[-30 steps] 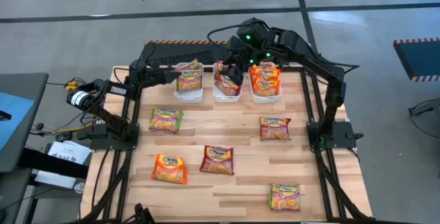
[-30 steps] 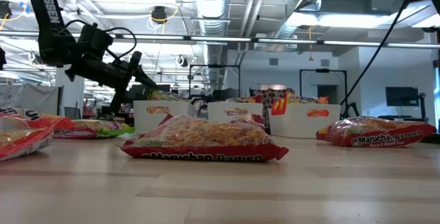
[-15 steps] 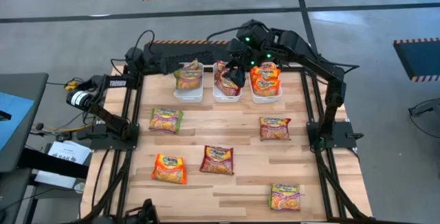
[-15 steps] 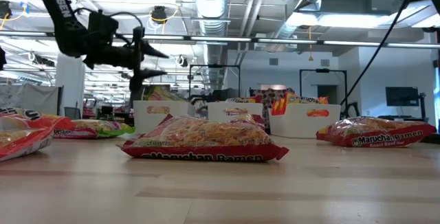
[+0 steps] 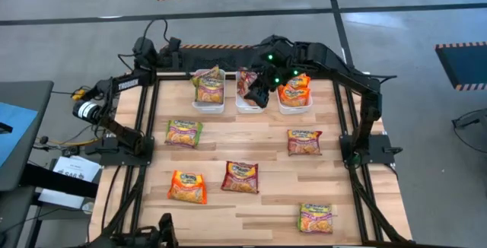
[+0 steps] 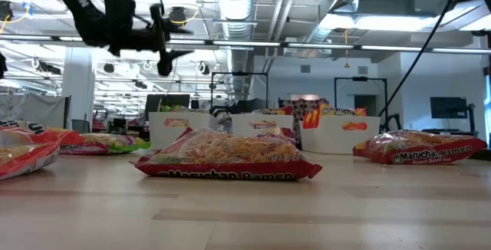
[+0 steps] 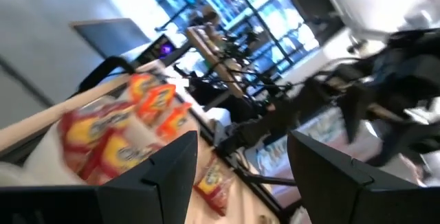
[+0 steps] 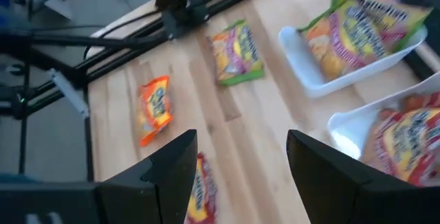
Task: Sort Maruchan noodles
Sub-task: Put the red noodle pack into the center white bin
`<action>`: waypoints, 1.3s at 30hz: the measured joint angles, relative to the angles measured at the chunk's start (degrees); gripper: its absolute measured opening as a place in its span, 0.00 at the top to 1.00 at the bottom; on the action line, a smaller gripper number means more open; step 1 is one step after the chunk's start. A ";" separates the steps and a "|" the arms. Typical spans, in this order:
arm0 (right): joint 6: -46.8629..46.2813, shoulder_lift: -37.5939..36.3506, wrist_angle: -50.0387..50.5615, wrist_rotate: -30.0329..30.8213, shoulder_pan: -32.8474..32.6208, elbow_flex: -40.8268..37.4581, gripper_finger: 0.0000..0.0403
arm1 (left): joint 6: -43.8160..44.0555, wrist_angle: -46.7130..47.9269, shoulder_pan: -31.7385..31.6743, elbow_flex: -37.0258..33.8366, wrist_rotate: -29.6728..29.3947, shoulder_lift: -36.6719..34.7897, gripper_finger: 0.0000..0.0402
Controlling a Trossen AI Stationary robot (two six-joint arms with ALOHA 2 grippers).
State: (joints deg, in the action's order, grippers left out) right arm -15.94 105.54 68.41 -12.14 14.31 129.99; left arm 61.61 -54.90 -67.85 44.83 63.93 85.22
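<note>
Both grippers empty, fingers apart: right gripper (image 5: 259, 90) over the middle bin (image 5: 249, 102) at the surface's far edge, left gripper (image 5: 169, 47) off the far-left corner. Five noodle packets (image 5: 240, 177) lie loose mid-surface. Risk: glossy wrappers slipping out of a pinch.

Four cameras, one table

Overhead looks straight down on the whole table (image 5: 251, 202); the low one sits at tabletop height facing the room. Wrist cams ride close; all share the white bins (image 5: 250, 104).
</note>
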 joint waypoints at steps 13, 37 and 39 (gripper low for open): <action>-10.57 0.78 12.09 4.92 -11.92 0.05 0.38 | 6.13 1.58 2.93 6.13 8.21 -17.15 0.48; -21.61 1.52 -10.40 2.55 -24.72 -24.97 0.38 | -1.29 24.74 19.52 6.13 11.35 -31.37 0.48; -20.09 1.55 -14.96 0.67 -23.46 -27.55 0.38 | -2.32 26.61 20.37 6.13 11.48 -31.35 0.48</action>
State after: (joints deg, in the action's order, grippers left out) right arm -36.03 107.09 53.46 -11.47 -9.15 102.44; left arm 59.29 -28.29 -47.49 50.96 75.41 53.87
